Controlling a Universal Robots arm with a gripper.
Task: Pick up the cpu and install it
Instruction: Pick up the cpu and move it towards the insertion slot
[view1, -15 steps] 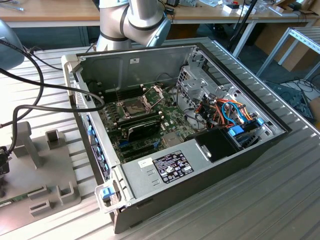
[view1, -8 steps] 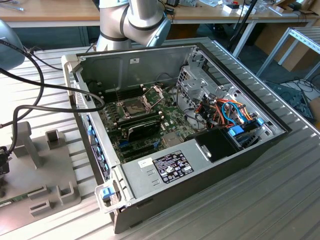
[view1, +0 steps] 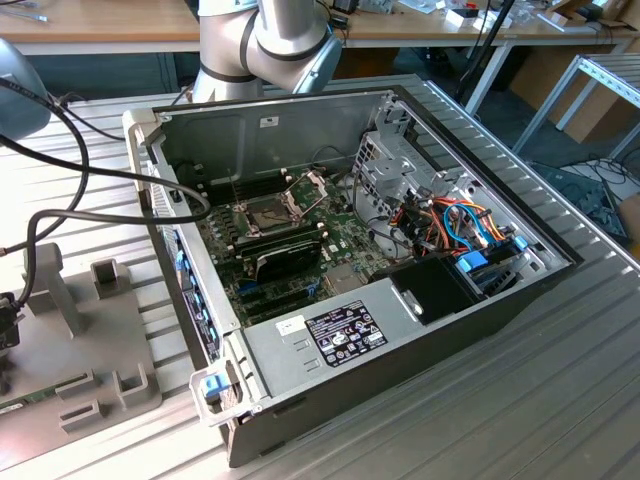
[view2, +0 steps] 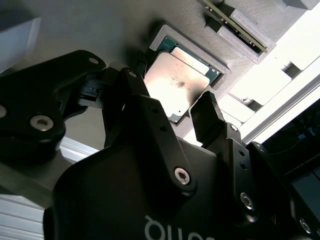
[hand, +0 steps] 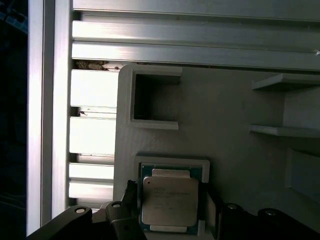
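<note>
Black two-finger hand (view2: 170, 90) open, empty, straddling the small square silver-topped cpu (view2: 177, 85), which is seated in the grey plastic fixture's (hand: 225, 130) recess. Judged: grip opposite edges squarely, level, clear of recess walls.

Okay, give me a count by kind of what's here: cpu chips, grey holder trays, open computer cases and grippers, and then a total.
cpu: 1
grey holder tray: 1
open computer case: 1
gripper: 1
Total: 4
</note>
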